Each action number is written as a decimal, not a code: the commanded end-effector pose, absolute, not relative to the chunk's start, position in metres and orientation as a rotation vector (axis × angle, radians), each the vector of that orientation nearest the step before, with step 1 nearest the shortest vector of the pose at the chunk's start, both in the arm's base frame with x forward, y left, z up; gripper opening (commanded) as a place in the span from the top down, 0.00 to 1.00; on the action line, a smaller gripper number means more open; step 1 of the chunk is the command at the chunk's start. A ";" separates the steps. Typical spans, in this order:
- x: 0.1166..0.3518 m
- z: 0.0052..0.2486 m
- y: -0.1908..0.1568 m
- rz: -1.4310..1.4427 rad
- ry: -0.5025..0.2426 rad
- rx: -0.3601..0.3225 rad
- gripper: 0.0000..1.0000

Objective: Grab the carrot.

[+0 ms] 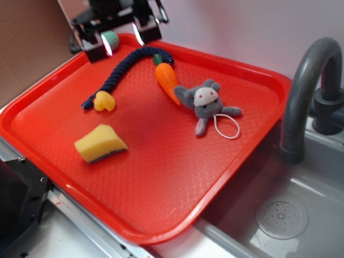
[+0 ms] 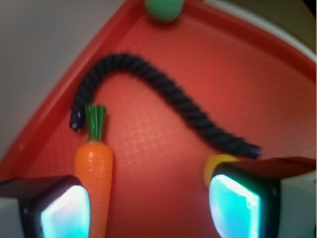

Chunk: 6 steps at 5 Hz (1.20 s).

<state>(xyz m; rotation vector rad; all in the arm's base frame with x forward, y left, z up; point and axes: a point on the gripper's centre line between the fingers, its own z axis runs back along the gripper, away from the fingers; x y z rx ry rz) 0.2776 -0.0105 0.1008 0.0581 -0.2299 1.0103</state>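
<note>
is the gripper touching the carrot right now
Apart. In the exterior view the gripper hangs open at the tray's far corner, with the dark rope between it and the carrot.

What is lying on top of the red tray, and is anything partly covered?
On the red tray: carrot, dark rope, yellow duck toy, sponge wedge, grey plush. The gripper partly covers a green ball.
</note>
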 end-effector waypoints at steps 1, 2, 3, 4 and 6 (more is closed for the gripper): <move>0.319 0.063 -0.008 0.900 -0.222 0.025 0.00; 0.328 0.056 -0.019 0.855 -0.227 -0.007 0.00; 0.329 0.047 -0.030 0.812 -0.211 -0.018 0.00; 0.322 0.045 -0.035 0.800 -0.219 0.006 1.00; 0.295 0.084 -0.024 0.721 -0.176 0.021 1.00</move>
